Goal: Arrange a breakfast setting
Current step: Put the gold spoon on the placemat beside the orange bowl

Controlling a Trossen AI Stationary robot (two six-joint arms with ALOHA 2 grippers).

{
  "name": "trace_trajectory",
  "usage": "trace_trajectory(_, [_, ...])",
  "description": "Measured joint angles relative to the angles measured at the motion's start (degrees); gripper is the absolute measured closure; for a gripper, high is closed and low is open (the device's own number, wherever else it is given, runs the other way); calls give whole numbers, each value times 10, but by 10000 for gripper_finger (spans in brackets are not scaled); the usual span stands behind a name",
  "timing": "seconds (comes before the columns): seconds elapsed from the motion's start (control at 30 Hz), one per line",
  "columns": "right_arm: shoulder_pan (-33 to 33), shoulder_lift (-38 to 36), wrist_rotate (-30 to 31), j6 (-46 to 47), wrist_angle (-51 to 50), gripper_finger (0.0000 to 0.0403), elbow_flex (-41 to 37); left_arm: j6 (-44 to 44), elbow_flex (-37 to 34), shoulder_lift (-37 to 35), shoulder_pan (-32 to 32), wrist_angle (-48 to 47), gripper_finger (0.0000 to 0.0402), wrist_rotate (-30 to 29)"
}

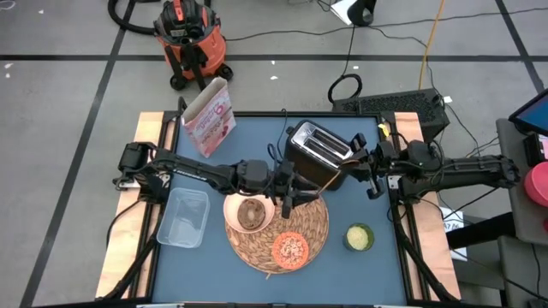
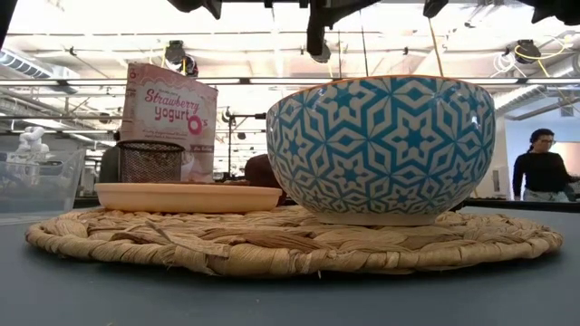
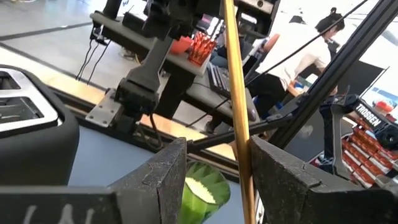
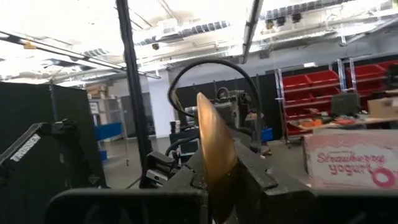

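Spoon [image 1: 327, 181] spans diagonally between both arms: right end effector [image 1: 370, 162] clamps the bowl end, left end effector [image 1: 288, 203] half-parted around the handle above the placemat [image 1: 317, 231].

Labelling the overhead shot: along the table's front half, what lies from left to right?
Clear plastic tub → cream bowl → small orange dish → small green-yellow cup.

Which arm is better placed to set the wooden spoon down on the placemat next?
Right: the right end effector is shut on the wooden spoon, while the left end effector stands open around its handle.
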Motion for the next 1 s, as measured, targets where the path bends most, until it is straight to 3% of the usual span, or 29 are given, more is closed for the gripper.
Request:
trace_trajectory(0.1, [0, -14, 11, 1, -26, 380, 0, 3, 0, 0, 4, -11, 222, 17])
trace_trajectory(0.33, [0, -45, 8, 62, -79, 381, 1, -30, 0, 0, 36, -34, 222, 134])
trace_trajectory(0.53, [0, -60, 8, 75, -113, 381, 1, -43, -1, 0, 61, -76, 222, 171])
trace_trajectory(0.83, [0, -61, 10, 142, -182, 381, 1, -9, -2, -35, 89, -193, 222, 169])
trace_trajectory(1.0, [0, -60, 11, 188, -189, 381, 1, 51, -2, -94, 92, -304, 222, 110])
